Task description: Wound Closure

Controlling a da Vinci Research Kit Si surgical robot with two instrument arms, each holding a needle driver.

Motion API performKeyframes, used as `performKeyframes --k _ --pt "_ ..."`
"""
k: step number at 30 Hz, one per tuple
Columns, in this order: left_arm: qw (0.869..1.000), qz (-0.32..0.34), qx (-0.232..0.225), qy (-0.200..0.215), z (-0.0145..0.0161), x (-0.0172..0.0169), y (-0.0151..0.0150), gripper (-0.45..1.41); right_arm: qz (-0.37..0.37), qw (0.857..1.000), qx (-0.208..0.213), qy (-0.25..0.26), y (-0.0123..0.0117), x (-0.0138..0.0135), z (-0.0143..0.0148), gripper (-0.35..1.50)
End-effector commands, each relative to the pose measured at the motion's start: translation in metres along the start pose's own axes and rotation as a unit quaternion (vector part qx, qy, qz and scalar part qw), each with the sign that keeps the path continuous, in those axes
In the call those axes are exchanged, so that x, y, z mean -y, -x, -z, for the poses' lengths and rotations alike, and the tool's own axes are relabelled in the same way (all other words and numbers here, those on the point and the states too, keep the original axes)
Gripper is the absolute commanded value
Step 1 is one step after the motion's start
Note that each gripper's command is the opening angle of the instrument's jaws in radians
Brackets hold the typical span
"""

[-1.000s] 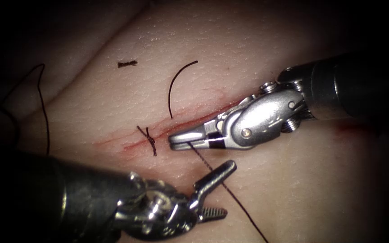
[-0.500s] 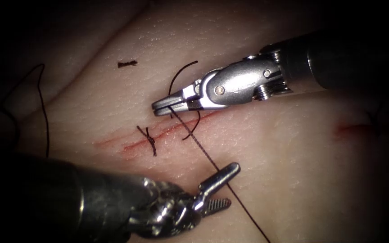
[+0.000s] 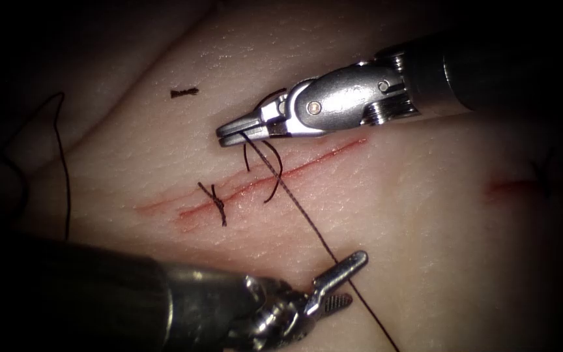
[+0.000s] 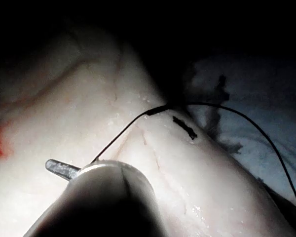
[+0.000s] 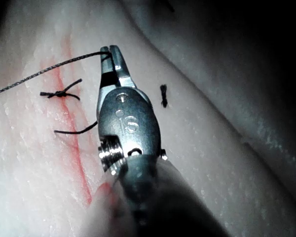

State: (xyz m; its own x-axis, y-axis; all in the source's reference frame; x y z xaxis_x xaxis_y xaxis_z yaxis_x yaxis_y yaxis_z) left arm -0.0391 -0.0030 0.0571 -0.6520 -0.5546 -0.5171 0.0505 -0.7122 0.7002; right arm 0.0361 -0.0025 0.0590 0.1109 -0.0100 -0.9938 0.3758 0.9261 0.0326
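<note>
The right arm's silver claw [image 3: 224, 137] grips the dark thread [image 3: 275, 177] above the red cut [image 3: 307, 166], at 11 o'clock from the empty, open left claw [image 3: 346, 281]; the thread [image 3: 320, 241] runs between them.

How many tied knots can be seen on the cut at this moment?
1. The knot sits on the cut, left of where the thread crosses it; it also shows in the right wrist view. The tools may hide others.

thread [image 3: 263, 163]: thin dark line, held by right tool [image 3: 224, 135], jaws closed on it. a loose curve of thread lies over the cut [image 3: 275, 176]. thread runs taut from the jaws toward near right. tied knot [image 3: 216, 203] sits on cut, left of thread.
</note>
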Motion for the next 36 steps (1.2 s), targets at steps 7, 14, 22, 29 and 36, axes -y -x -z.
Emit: performKeyframes --k 7,14,22,29,36 --pt "1.0 -0.01 0.003 0.0 -0.0017 -0.0019 0.0001 0.73 -0.002 1.0 -0.001 -0.001 0.0004 0.0002 -0.0009 -0.35" --pt "1.0 -0.016 0.005 0.004 -0.0029 -0.0032 -0.0001 0.71 -0.002 1.0 -0.001 -0.001 0.0004 0.0001 -0.0009 -0.35" --pt "1.0 -0.015 -0.005 0.002 -0.0027 -0.003 -0.0014 0.69 -0.002 1.0 0.0 -0.001 0.0005 0.0001 -0.0009 -0.35" --pt "1.0 -0.018 -0.008 0.001 -0.0026 -0.0034 -0.0022 0.54 -0.002 1.0 0.0 -0.001 0.0006 0.0 -0.0008 -0.35" --pt "1.0 -0.018 -0.011 0.0 -0.0024 -0.0032 -0.0035 0.41 -0.002 1.0 0.0 0.0 0.0007 -0.0001 -0.0008 -0.35"
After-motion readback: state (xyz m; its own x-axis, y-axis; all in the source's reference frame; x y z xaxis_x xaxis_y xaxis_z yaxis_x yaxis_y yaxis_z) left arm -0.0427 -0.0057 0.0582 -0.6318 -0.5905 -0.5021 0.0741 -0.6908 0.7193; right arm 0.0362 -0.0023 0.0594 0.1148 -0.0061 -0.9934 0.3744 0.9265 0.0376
